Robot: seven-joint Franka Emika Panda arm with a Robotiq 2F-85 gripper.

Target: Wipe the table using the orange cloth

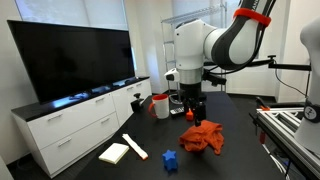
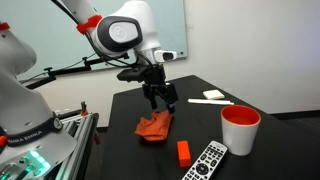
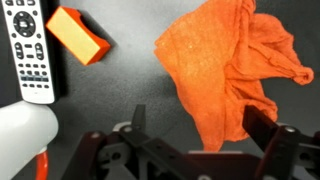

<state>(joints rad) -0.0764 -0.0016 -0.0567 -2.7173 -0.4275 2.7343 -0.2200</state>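
Observation:
The orange cloth (image 1: 203,138) lies crumpled on the black table (image 1: 235,120); it also shows in the other exterior view (image 2: 155,127) and fills the upper right of the wrist view (image 3: 235,70). My gripper (image 1: 192,112) hangs just above the cloth's edge in both exterior views (image 2: 160,100). In the wrist view the gripper (image 3: 200,130) is open and empty, with the cloth's lower tip showing between the two fingers.
An orange block (image 3: 78,35) and a remote (image 3: 30,50) lie beside the cloth, also seen in an exterior view (image 2: 184,151) (image 2: 207,161). A red and white mug (image 2: 240,128) stands near them. A blue block (image 1: 170,158), a white pad (image 1: 115,152) and a white stick (image 1: 135,146) lie apart.

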